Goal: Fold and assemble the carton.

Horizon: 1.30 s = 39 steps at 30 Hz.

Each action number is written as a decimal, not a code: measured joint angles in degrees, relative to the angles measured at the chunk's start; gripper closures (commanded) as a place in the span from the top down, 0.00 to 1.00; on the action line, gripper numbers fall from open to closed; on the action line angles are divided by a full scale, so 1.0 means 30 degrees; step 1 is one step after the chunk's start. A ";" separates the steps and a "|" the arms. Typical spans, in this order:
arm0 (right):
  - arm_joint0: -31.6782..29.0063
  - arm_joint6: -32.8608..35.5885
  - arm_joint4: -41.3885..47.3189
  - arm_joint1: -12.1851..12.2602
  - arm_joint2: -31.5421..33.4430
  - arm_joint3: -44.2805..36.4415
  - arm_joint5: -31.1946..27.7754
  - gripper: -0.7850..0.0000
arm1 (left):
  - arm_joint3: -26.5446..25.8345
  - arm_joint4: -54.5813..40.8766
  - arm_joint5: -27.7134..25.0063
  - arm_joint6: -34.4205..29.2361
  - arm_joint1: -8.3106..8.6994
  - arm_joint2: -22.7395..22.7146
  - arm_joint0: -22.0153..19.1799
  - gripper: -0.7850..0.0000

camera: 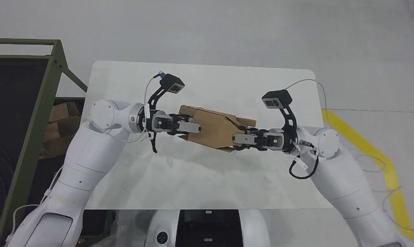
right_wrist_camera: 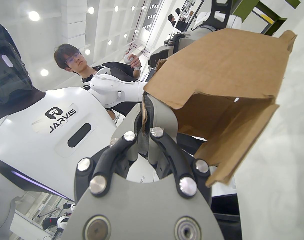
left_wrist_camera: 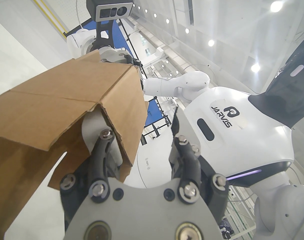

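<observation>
Above the white table (camera: pixel 259 176), right end effector (camera: pixel 238 139) pinches the carton (camera: pixel 210 127); left end effector (camera: pixel 191 126) gapes wide.

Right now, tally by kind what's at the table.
Brown cardboard carton: 1
Grippers: 2 (left gripper, right gripper)
White rectangular table: 1
Green metal frame: 1
Total: 5

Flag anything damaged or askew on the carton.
The carton edge pinched in the right end effector looks frayed and crumpled there, and the flap beside it hangs loose, unfolded.
</observation>
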 measured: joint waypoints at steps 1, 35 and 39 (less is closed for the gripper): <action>0.0000 -0.0012 -0.0034 -0.0009 -0.0001 0.0019 -0.0012 0.00 | 0.0006 -0.0029 -0.0042 0.0043 0.0022 0.0035 -0.0004 0.33; -0.1219 -0.1012 -0.1214 0.0300 0.2062 -0.0840 -0.1013 1.00 | 0.0855 -0.1353 -0.0606 0.0608 0.0435 0.0783 -0.0353 0.00; -0.1992 -0.1723 -0.1871 0.0508 0.2945 -0.1445 -0.1723 1.00 | 0.1113 -0.2737 -0.0221 0.0221 0.0350 0.0670 -0.0398 0.00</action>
